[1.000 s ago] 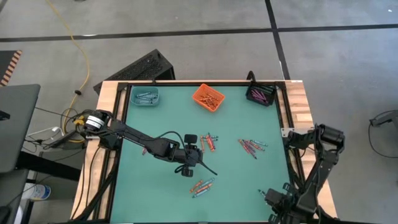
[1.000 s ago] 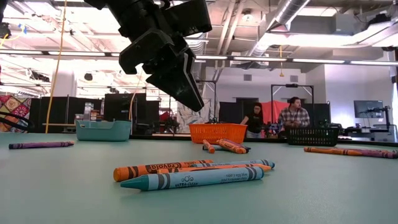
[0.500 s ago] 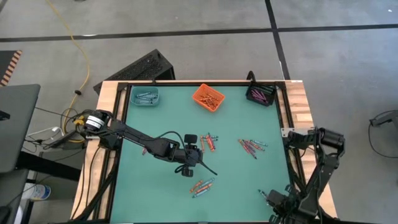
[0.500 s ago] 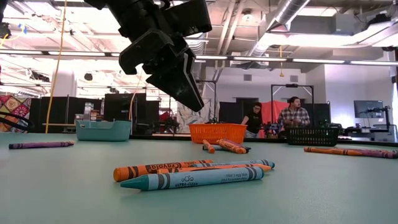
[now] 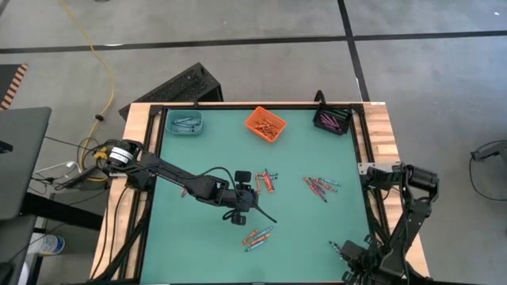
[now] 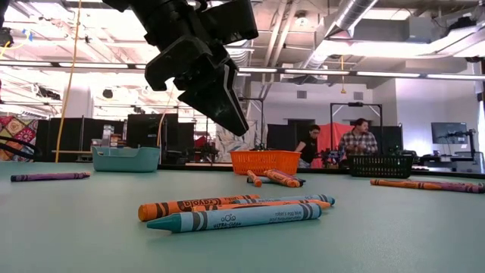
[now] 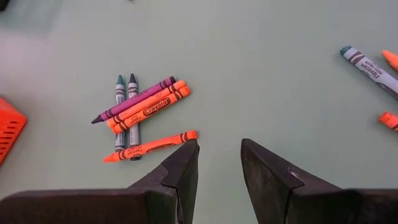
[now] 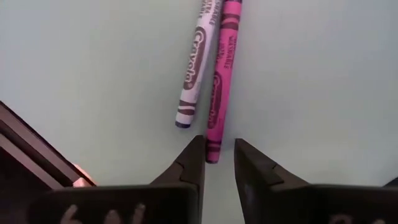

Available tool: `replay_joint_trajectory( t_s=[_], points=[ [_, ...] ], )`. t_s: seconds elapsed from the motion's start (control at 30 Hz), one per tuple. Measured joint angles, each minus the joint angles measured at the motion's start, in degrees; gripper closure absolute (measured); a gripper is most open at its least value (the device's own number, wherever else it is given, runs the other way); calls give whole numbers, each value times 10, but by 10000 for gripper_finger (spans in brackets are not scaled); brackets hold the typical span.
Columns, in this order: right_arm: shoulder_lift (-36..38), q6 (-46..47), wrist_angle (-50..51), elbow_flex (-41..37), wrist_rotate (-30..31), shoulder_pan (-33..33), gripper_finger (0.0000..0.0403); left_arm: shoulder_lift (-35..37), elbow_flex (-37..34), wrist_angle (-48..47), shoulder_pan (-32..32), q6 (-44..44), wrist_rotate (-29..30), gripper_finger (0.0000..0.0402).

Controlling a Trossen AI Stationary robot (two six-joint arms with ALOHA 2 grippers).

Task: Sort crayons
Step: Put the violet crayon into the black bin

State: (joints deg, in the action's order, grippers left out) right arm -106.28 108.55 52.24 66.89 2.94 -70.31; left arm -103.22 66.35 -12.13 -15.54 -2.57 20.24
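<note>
My right pincer (image 8: 217,155) hung low over the green worktop (image 8: 323,93) at its near right corner, fingers a narrow gap apart and empty, the end of a pink crayon (image 8: 221,81) between the tips. That crayon and a pale one (image 8: 196,68) touching it lay side by side, long axes running straight away from my fingers. My left pincer (image 7: 219,163) hovered mid-worktop, parted and empty, beside an orange crayon (image 7: 149,146) lying crosswise

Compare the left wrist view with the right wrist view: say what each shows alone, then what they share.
Left wrist only: a crayon cluster of orange, purple and blue-grey sticks, an orange bin corner, and the left gripper, open and empty. Right wrist only: a pink crayon beside a pale one, with the right gripper open around the pink one's end. Both: green table.
</note>
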Motion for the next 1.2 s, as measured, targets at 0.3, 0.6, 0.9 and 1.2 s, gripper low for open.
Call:
replay_joint_trajectory(
  t_s=[0.3,0.6,0.9,1.2],
  points=[
    [-4,-1,7,0,-2,8,361,0,0,0,0,1,0,290],
    [-38,-30,2,5,-32,19,391,0,0,-2,0,7,0,290],
    [-38,-30,19,4,-37,20,400,0,0,-2,0,7,0,290],
    [-47,-43,138,43,-14,32,402,0,0,-2,0,7,0,290]
  ],
)
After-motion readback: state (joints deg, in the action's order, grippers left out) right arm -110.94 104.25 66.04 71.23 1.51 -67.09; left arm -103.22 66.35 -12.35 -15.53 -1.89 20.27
